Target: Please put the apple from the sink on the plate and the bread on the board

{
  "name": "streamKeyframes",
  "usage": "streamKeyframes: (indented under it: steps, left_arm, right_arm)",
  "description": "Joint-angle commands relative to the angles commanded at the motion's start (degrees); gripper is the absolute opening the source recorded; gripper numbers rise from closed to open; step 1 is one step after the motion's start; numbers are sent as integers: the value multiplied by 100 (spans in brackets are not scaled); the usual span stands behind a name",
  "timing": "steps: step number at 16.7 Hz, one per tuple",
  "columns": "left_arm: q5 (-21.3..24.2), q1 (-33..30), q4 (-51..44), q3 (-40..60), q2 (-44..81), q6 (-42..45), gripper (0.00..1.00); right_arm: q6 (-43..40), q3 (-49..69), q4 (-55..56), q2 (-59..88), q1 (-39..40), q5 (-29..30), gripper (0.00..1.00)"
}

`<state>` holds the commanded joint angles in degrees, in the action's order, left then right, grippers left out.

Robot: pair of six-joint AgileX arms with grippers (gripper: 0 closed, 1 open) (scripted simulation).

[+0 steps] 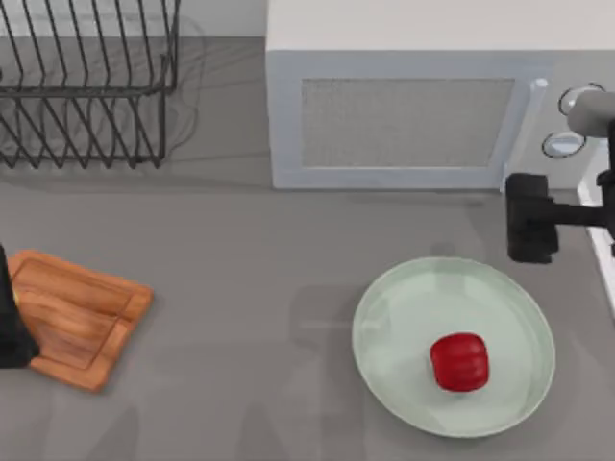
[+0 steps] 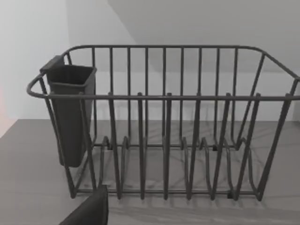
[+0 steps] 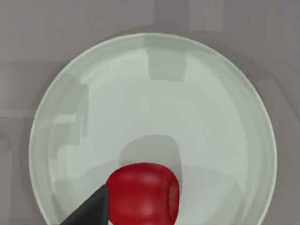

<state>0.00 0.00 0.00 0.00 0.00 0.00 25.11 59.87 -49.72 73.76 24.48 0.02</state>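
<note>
At the far left edge, the left end effector [image 1: 8,327] is cut off, overlapping the grained wooden board [image 1: 82,317]; its opening cannot be told. Open grey bench [image 1: 240,288] lies between board and pale plate [image 1: 404,307]. The glossy apple [image 1: 459,361] rests on the plate. The right end effector [image 1: 531,230] hovers just beyond the plate's rim, grip unclear.

A boxy matte-black right gripper [image 1: 531,219] is seen on a slim black bar, joined to a rounded grey arm link with a white segment below it. A black, blocky piece of the left arm is glimpsed, and a dark wedge-shaped fingertip [image 3: 89,210] is caught in each wrist view.
</note>
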Motion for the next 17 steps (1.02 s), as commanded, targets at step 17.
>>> streamKeyframes:
  steps: [17]
  left_arm:
    - [0, 0, 0, 0, 0, 0, 100]
  right_arm:
    - [-2511, -5987, 4972, -7376, -2448, -2, 100]
